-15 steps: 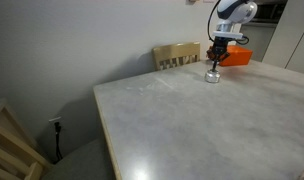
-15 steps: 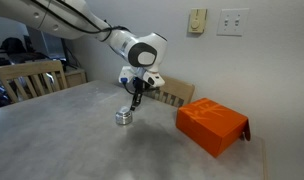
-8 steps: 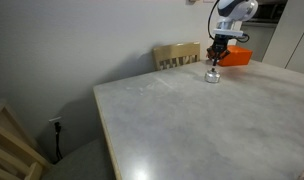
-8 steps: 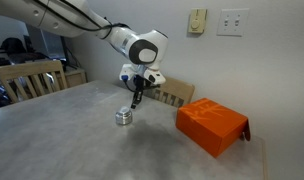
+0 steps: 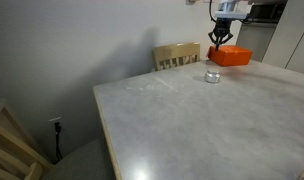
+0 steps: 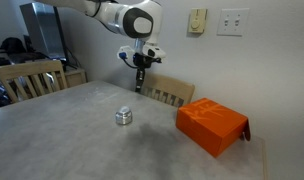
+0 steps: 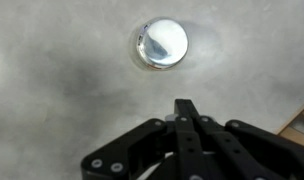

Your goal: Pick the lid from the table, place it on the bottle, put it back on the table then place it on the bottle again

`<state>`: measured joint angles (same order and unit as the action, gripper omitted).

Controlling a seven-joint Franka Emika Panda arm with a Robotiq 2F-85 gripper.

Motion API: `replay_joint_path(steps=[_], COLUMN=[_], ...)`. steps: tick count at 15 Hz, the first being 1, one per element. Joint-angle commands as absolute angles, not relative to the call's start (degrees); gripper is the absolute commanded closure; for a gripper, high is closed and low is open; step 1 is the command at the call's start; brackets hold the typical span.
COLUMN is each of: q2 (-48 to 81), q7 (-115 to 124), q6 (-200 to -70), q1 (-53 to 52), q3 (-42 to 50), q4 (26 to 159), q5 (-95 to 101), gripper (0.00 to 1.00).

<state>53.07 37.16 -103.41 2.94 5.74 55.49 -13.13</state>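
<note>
The lid [image 7: 163, 40] is a small, shiny, round cap. In the wrist view it looks like it sits on top of the bottle [image 6: 124, 116]. The bottle is little and silver. It stands up straight on the grey table [image 5: 212, 130], and nothing touches it.

The gripper [image 6: 139, 88] hangs in the air above the bottle, well apart from it. Its two fingers [image 7: 185, 108] are pressed together with no gap, and they hold nothing. In the wrist view the black fingers point up toward the bottle.

An orange box [image 6: 212, 124] lies on the table near the bottle. In an exterior view, the gripper [image 5: 221, 43] shows just above the box [image 5: 230, 57].

A wooden chair [image 5: 177, 55] stands at the far edge of the table, by the wall. Another wooden chair [image 6: 32, 78] stands at a different side.
</note>
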Motion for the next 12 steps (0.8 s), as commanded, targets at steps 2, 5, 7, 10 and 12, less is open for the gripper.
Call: replay_joint_path(steps=[2,5,7,10,12], q2=[45.3,48.0,47.7,47.7,47.7], q7=[37.2,37.7,37.7,37.7,37.7], q6=[-107.9,-105.8,-106.1,-106.4,-106.4], q1=[1.0,1.2,1.1,1.1,1.1], q3=[5.3,5.0,5.0,5.0,5.0], q4=[65.6,60.8,61.5,62.0,62.0], q5=[-14.0,-12.7,-12.7,-12.7,-12.7], gripper=[0.67,0.7,0.67,0.67,0.42])
